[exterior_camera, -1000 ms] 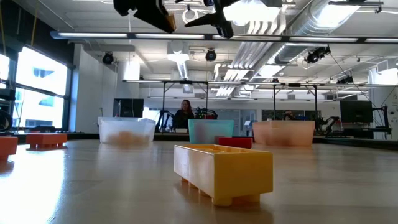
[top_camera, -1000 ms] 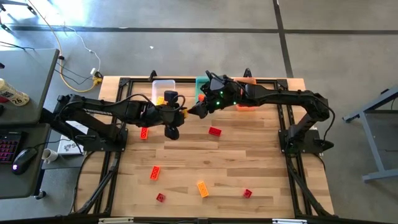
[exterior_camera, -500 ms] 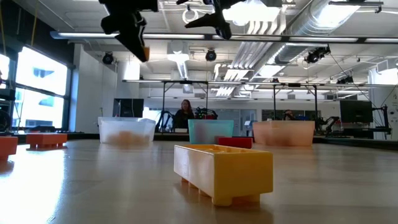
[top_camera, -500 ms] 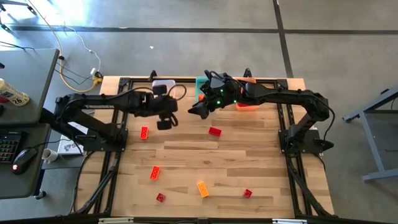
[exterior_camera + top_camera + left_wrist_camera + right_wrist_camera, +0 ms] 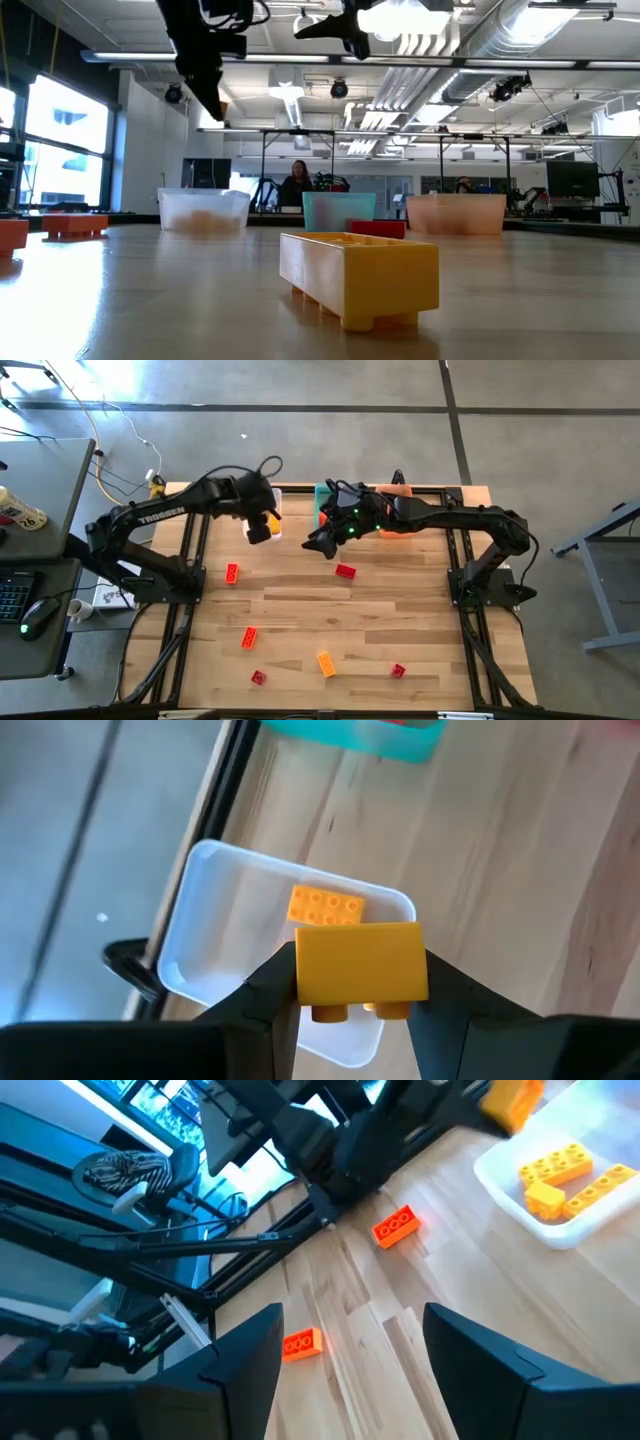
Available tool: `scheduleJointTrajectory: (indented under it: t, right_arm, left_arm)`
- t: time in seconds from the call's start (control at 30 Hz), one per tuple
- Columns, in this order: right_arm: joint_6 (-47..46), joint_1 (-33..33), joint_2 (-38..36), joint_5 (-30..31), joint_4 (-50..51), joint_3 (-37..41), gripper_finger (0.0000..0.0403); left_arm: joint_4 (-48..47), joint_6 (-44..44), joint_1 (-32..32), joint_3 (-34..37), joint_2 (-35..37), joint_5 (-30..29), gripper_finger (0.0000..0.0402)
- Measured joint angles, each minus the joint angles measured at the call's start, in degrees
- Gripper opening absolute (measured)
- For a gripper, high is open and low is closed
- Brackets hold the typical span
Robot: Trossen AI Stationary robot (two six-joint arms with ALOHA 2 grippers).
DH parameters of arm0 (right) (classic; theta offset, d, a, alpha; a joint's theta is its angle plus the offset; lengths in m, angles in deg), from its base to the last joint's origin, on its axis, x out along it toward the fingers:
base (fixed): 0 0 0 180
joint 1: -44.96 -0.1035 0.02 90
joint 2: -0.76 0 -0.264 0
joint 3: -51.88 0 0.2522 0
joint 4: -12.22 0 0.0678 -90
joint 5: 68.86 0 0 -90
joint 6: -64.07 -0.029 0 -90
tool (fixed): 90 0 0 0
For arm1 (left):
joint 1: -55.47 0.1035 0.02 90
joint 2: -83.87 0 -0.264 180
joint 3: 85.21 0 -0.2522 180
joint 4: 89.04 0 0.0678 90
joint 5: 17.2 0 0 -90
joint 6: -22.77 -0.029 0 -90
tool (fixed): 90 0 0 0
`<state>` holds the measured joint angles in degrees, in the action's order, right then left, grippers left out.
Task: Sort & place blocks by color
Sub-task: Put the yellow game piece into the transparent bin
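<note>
While you hold it: the yellow block point(image 5: 360, 965) is light, rigid and smooth-sided, so keep the pinch on its flat side faces.
Left gripper point(image 5: 355, 995): clamped on the yellow block, upper left of centre in the high view.
Clear bin point(image 5: 205, 915): directly beneath, holding another yellow brick point(image 5: 325, 906).
Right gripper point(image 5: 322, 544): jaws apart, empty, centre top.
Loose blocks: red and orange ones lie scattered on the worktop point(image 5: 400, 610).

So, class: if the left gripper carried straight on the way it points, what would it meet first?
The left gripper, shut on a yellow block, points down at the clear bin. It would probably meet the bin floor first, near the yellow brick lying there; depth is uncertain.
</note>
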<state>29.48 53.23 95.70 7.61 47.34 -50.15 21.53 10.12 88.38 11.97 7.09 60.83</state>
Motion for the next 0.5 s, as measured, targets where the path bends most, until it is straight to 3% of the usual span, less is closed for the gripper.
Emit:
scheduleJointTrajectory:
  t: [0.23, 0.5]
  right_arm:
    - [0.1, -0.5, 0.0, 0.5, 0.4, 0.0, 0.0227]
    - [0.1, -1.4, 0.0, 0.5, 1.8, 0.0, 0.0227]
  left_arm:
    - [0.0, -1.0, 7.3, 0.0, -5.0, 4.8, 0.0117]
    - [0.0, -1.0, 11.1, 0.0, -14.0, 7.3, 0.0117]
